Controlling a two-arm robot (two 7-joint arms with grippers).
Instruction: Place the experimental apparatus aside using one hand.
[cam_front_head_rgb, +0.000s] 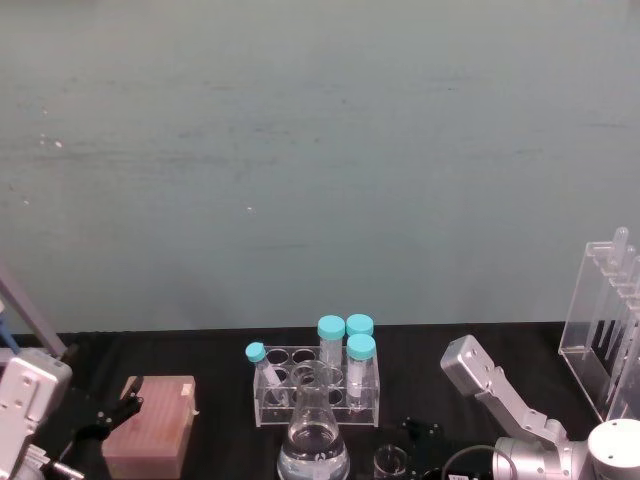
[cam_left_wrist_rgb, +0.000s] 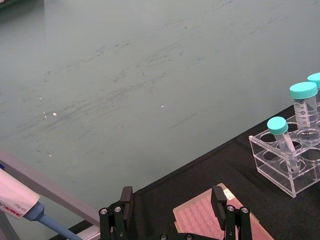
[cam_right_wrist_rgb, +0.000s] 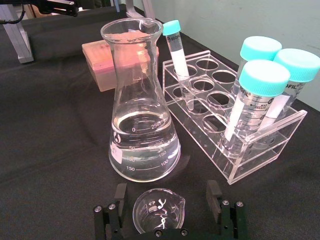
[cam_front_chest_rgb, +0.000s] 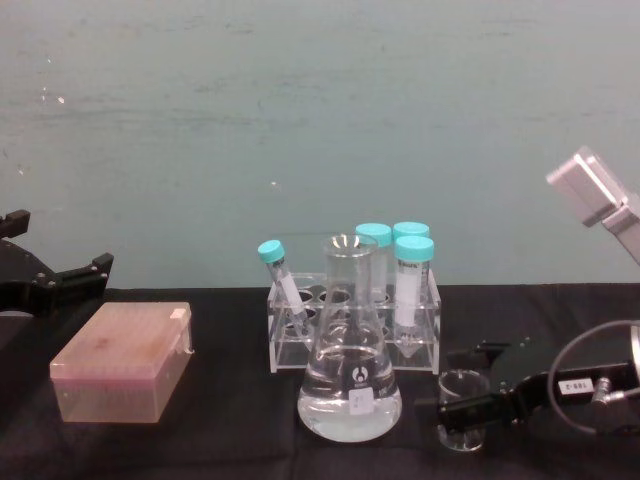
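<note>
A large conical flask (cam_right_wrist_rgb: 142, 130) with clear liquid stands on the black table in front of a clear tube rack (cam_right_wrist_rgb: 235, 135). A small glass beaker (cam_right_wrist_rgb: 159, 212) sits just right of the flask (cam_front_chest_rgb: 350, 385). My right gripper (cam_right_wrist_rgb: 165, 192) is low over the table, open, with one finger on each side of the beaker (cam_front_chest_rgb: 462, 408) and a gap on both sides. In the chest view the right gripper (cam_front_chest_rgb: 482, 382) reaches in from the right. A tall acrylic stand (cam_front_head_rgb: 610, 330) with long tubes is at the far right. My left gripper (cam_front_chest_rgb: 50, 272) hovers open at the far left.
The rack (cam_front_head_rgb: 318, 385) holds several teal-capped tubes, one small and leaning. A pink tip box (cam_front_head_rgb: 150, 425) lies at the left, under the left gripper (cam_left_wrist_rgb: 172, 200). A pipette (cam_left_wrist_rgb: 20, 202) hangs on a stand at the left edge. Black tabletop lies bare between box and rack.
</note>
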